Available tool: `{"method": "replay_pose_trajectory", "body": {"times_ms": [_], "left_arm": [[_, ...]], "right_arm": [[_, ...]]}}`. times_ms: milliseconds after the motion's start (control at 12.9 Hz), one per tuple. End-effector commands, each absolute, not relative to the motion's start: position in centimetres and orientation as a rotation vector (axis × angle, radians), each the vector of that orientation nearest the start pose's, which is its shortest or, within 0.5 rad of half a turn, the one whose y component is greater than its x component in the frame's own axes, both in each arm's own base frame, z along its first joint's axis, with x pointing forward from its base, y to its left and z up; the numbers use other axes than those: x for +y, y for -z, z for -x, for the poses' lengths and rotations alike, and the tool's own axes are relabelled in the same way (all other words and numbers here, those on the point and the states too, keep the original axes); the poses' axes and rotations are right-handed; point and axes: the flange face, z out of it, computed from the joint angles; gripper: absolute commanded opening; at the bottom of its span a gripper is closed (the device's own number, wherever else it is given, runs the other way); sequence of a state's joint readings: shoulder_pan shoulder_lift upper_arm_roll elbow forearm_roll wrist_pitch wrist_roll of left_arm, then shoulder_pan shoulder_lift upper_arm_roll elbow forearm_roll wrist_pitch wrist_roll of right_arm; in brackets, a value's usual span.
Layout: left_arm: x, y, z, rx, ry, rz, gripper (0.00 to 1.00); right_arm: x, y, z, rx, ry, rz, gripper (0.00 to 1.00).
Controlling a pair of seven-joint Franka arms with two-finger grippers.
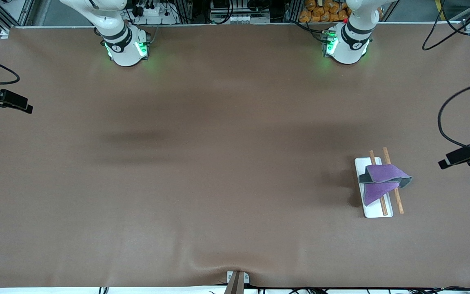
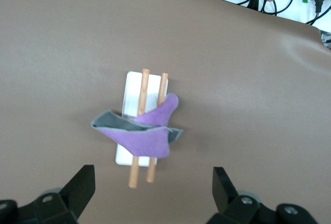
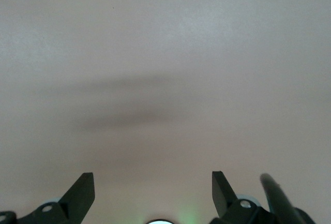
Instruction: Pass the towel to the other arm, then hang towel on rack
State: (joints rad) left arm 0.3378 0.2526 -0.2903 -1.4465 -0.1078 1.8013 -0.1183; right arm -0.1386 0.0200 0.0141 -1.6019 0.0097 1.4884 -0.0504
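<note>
The towel [image 1: 382, 179], purple with a dark grey underside, hangs draped across the two wooden rods of the rack [image 1: 375, 210], which stands on its white base toward the left arm's end of the table. In the left wrist view the towel [image 2: 139, 133] lies over the rack [image 2: 135, 87], and my left gripper [image 2: 153, 193] is open and empty, high above the table, apart from the towel. My right gripper [image 3: 152, 195] is open and empty over bare brown table. Both grippers show in the front view, and the arms' bases.
The brown mat [image 1: 218, 163] covers the table, with a wrinkle at its near edge [image 1: 214, 265]. My black grippers with cables hang over both ends of the table [image 1: 469, 155] [image 1: 2, 100].
</note>
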Motion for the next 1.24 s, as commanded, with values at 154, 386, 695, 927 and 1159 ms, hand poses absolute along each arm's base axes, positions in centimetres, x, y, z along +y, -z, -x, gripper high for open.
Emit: {"method": "replay_pose_trajectory", "body": {"times_ms": [154,386,695,927,1159], "left_arm": [[-1.4,-60.5,-61.8,-0.24,0.159,3.126,1.0],[-3.2,-61.2,-61.0,-0.202,0.087,3.147,1.0],[-3.9,-64.0,-59.5,-0.185,0.156,3.125,1.0],[-5.7,-66.5,-57.4,-0.143,0.201,3.106,1.0],[-6.6,-66.9,-56.1,-0.151,0.146,3.089,1.0]], "right_arm": [[-5.9,-60.4,-53.7,0.125,-0.214,3.102,1.0],[-6.1,-60.8,-53.5,0.128,-0.201,3.107,1.0],[-6.3,-61.9,-52.9,0.116,-0.168,3.114,1.0],[-5.9,-61.9,-52.9,0.1,-0.168,3.118,1.0],[-5.8,-61.9,-53.0,0.095,-0.164,3.119,1.0]]}}
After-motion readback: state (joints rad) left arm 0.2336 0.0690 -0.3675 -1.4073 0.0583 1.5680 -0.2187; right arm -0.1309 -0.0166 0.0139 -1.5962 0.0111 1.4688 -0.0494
